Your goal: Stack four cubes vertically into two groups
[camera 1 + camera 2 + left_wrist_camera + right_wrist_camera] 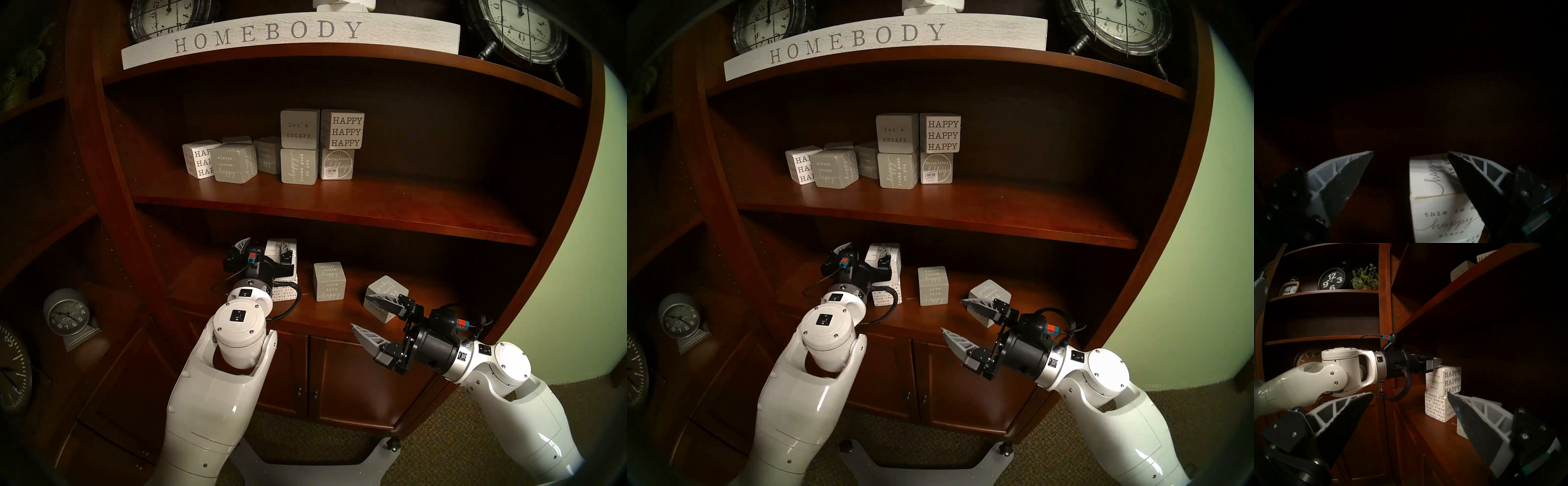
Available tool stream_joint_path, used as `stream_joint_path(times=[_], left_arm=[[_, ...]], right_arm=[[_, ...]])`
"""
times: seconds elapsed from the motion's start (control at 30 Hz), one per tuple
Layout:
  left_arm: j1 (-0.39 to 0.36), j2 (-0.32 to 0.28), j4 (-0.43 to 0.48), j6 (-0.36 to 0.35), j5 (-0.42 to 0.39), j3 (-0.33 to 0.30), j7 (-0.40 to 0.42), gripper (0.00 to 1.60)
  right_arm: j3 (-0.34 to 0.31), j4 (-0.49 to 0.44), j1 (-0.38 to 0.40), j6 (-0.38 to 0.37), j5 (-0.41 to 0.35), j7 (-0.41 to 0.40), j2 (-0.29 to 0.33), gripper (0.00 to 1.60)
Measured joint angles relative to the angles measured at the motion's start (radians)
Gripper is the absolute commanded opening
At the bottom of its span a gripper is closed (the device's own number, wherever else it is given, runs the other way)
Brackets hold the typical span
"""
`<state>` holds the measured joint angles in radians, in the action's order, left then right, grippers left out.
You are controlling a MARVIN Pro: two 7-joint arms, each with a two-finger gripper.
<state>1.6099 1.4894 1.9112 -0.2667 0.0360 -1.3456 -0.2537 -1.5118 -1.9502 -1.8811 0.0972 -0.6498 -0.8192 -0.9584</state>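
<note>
On the lower shelf (339,312) the white "this is my happy place" cube (276,247) (1435,382) stands on the white all-over "happy place" cube (283,291) (1435,406). My left gripper (264,251) (1410,151) is open at the top cube's level. The cube (1432,217) is not between the fingers; the right one hides part of it from view. The grey "live life happy" cube (328,281) stands alone mid-shelf. A second grey cube (386,288) lies tilted to the right; I see no beach lettering on it. My right gripper (359,311) (1410,392) is open and empty just in front of it.
The shelf board above (339,217) hangs low over the lower shelf. It carries several other lettered cubes, two stacks (300,146) among them. A HOMEBODY sign (271,37) and clocks stand higher up. Cabinet doors (356,380) lie below the shelf's front edge.
</note>
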Motion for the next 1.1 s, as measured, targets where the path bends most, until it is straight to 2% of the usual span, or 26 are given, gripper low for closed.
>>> stream_joint_path(times=[0.4,0.67,0.9,0.97,1.1], left_arm=[[0.073,-0.054,0.067,-0.024,0.002,-0.078,0.011,1.6],[0.158,-0.103,0.117,-0.002,-0.033,-0.166,0.055,1.6],[0.246,-0.159,0.174,0.032,-0.109,-0.258,0.152,1.6],[0.288,-0.176,0.196,0.046,-0.148,-0.307,0.2,1.6],[0.336,-0.192,0.216,0.064,-0.197,-0.358,0.268,1.6]], right_arm=[[0.0,0.0,0.0,0.0,0.0,0.0,-0.001,1.6],[0.0,0.0,0.0,0.0,0.001,-0.001,-0.001,1.6],[0.0,0.001,0.0,0.0,0.001,-0.002,-0.002,1.6],[0.0,0.002,0.0,0.0,0.002,-0.002,-0.002,1.6],[0.0,0.003,0.0,0.0,0.002,-0.002,-0.002,1.6]])
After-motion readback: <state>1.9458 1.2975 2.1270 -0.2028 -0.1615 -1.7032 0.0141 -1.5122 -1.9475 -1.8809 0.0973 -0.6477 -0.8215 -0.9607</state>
